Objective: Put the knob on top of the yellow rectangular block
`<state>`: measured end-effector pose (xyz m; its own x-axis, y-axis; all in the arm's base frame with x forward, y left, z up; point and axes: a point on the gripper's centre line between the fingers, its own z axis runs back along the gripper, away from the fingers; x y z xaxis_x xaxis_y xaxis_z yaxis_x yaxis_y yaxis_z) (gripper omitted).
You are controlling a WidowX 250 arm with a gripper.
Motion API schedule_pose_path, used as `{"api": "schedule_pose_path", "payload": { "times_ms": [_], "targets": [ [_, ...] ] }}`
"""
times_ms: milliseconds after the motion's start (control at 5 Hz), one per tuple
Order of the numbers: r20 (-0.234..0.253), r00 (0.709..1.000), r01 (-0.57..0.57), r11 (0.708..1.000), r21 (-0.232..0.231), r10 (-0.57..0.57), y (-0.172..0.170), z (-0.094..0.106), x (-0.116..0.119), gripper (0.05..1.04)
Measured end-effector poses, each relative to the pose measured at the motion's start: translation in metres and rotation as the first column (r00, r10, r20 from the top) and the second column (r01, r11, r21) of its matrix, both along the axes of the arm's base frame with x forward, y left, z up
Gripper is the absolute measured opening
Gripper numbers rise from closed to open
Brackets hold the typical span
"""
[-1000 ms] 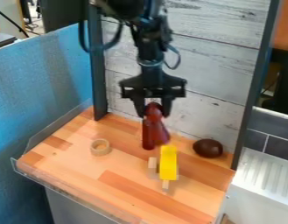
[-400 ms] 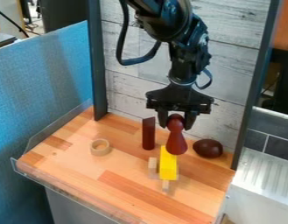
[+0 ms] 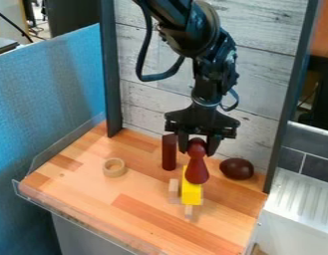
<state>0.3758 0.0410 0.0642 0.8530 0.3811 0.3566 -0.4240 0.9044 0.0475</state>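
The black gripper (image 3: 197, 148) hangs down right of the table's middle, shut on the narrow top of the dark red knob (image 3: 197, 169). The knob is upright, its wide base overlapping the far end of the yellow rectangular block (image 3: 191, 193) in the view. Whether the base touches the block I cannot tell. The near part of the block shows below the knob.
A dark red cylinder (image 3: 169, 152) stands just left of the knob, and a dark brown oval object (image 3: 237, 169) lies to the right. Small wooden blocks (image 3: 173, 188) sit beside the yellow block. A wooden ring (image 3: 114, 168) lies at the left.
The gripper has carried the knob right from in front of the red cylinder, then lower and slightly left, over the yellow block's far end. The other objects have stayed put.
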Motion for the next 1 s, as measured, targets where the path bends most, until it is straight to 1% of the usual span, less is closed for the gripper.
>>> {"api": "schedule_pose_path", "payload": {
  "times_ms": [600,1000],
  "targets": [
    [0.005,1.0,0.002,1.0,0.01,-0.002,0.0014,-0.0001,0.0014,0.579],
    [-0.01,1.0,-0.001,1.0,0.007,0.001,0.0013,-0.0055,0.0063,0.579]
  ]
}}
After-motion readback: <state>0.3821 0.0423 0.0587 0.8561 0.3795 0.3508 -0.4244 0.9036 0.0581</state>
